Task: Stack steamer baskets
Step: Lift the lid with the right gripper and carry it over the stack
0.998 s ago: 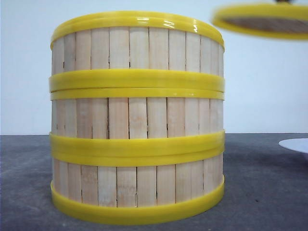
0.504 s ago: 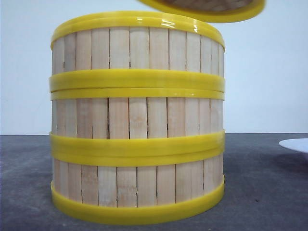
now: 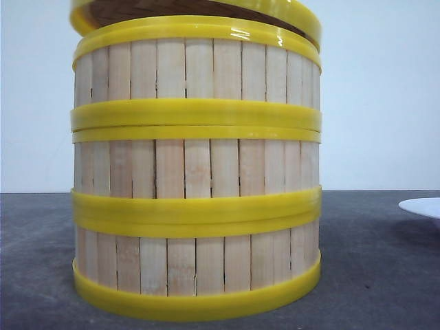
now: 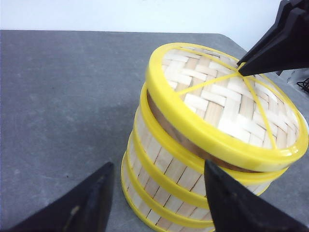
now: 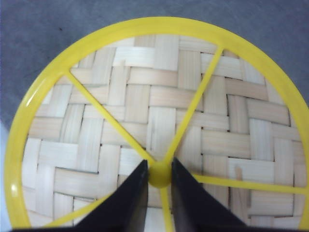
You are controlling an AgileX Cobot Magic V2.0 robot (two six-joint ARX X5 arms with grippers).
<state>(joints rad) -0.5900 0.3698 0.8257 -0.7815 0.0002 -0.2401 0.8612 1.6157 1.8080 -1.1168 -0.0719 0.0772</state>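
**Operator:** Reporting grip status first, please.

**Arm:** Holding the lid (image 5: 159, 121) with my right gripper (image 5: 159, 179): both black fingers (image 5: 129, 203) are closed on the small yellow knob (image 5: 159, 175) at its centre. My left gripper (image 4: 154, 203) stands with its jaws spread wide and nothing between them, just beside the stack.

**Operator:** Where are the task items?

**Arm:** The steamer baskets (image 3: 196, 165) stand as one column of three on the table (image 3: 378, 275), close to the front camera. The lid sits tilted over the top basket's rim (image 3: 196, 31); in the front view its left side is raised and a dark gap shows beneath it. Whether its other side touches the rim, I cannot tell.

**Operator:** Materials and form?

**Arm:** Basket walls are pale vertical wooden slats between thick, glossy yellow plastic rims. The lid is a round, flat disc of woven pale strips in a herringbone pattern, with a yellow rim and thin yellow spokes running to the knob. The table surface is dark grey and finely grained.

**Operator:** Edges and free room?

**Arm:** A white plate (image 3: 423, 206) shows at the right edge of the front view, well apart from the stack. Bare table lies on both sides of the column.
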